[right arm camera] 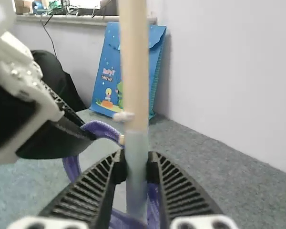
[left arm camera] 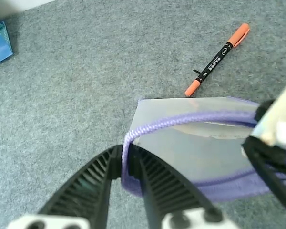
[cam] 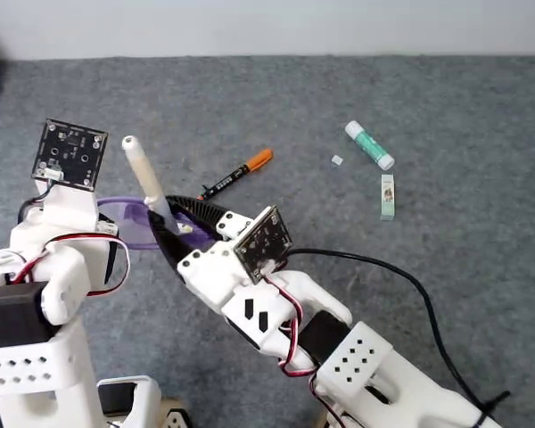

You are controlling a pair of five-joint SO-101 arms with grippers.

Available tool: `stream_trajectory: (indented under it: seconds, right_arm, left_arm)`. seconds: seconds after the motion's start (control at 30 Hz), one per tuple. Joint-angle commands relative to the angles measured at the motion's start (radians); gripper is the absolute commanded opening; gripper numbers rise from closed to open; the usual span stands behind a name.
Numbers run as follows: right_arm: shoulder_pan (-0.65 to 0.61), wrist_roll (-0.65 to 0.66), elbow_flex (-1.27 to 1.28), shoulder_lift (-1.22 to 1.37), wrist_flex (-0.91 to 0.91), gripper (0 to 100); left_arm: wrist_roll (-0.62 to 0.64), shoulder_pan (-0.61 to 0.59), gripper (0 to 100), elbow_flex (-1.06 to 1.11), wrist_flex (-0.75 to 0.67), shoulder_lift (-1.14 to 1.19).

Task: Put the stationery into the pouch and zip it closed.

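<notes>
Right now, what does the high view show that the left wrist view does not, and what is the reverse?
High view, not left wrist: the glue stick and a small white box, lying near each other, well apart from the pouch. Left wrist, not high: the left arm's jaws seen close, shut on the pouch's purple corner edge. Both: the pouch, the orange-capped marker lying on the grey surface beyond it, and the cream pen that the right arm's jaws hold at the pouch's mouth.

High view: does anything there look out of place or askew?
Nothing looks spilled or damaged. The cream pen stands nearly upright out of the purple pouch, clamped by the right gripper. A tiny white scrap lies loose beside the glue stick.
</notes>
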Motion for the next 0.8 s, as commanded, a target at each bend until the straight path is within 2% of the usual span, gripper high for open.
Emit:
stream_trajectory:
  seconds: [0.0, 0.1, 0.3, 0.47, 0.77]
  right_arm:
    - [-0.005, 0.025, -0.015, 0.005, 0.053, 21.5]
    - [-0.007, 0.025, -0.032, 0.005, 0.079, 24.3]
    - [-0.007, 0.026, -0.037, -0.002, 0.079, 16.9]
    - [-0.035, 0.026, -0.037, -0.054, 0.097, 15.6]
    - [-0.044, 0.021, -0.095, -0.239, 0.41, 15.8]
  left_arm:
    - [0.009, 0.002, 1, 0.028, -0.008, 0.017]
    - [0.009, 0.002, 1, 0.028, -0.008, 0.017]
    - [0.009, 0.002, 1, 0.028, -0.008, 0.017]
    - [0.009, 0.002, 1, 0.028, -0.008, 0.017]
    - [0.009, 0.002, 1, 0.028, -0.006, 0.017]
